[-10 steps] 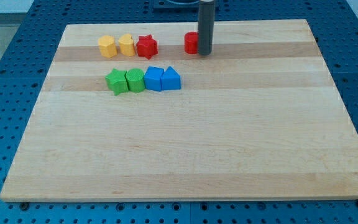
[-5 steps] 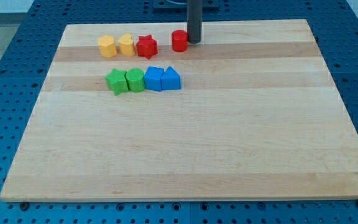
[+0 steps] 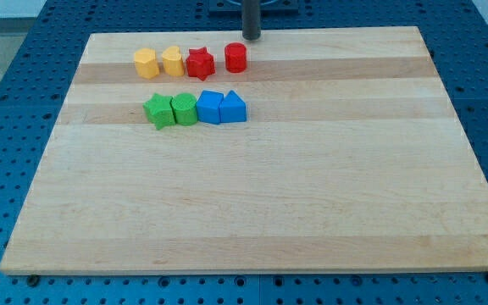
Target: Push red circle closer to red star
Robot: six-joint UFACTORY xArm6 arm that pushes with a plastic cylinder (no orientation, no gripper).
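The red circle (image 3: 235, 58) sits near the view's top on the wooden board (image 3: 252, 195), a small gap to the right of the red star (image 3: 199, 63). My tip (image 3: 252, 37) is at the board's top edge, just up and to the right of the red circle, not touching it.
Two yellow blocks (image 3: 146, 63) (image 3: 172, 61) sit left of the red star in a row. Below them is a row of a green star (image 3: 158, 111), a green block (image 3: 184, 109), a blue block (image 3: 209, 108) and a blue block (image 3: 233, 108).
My tip moved left and toward the view's top. The red circle slid left, closer to the red star. The tip has come off the circle.
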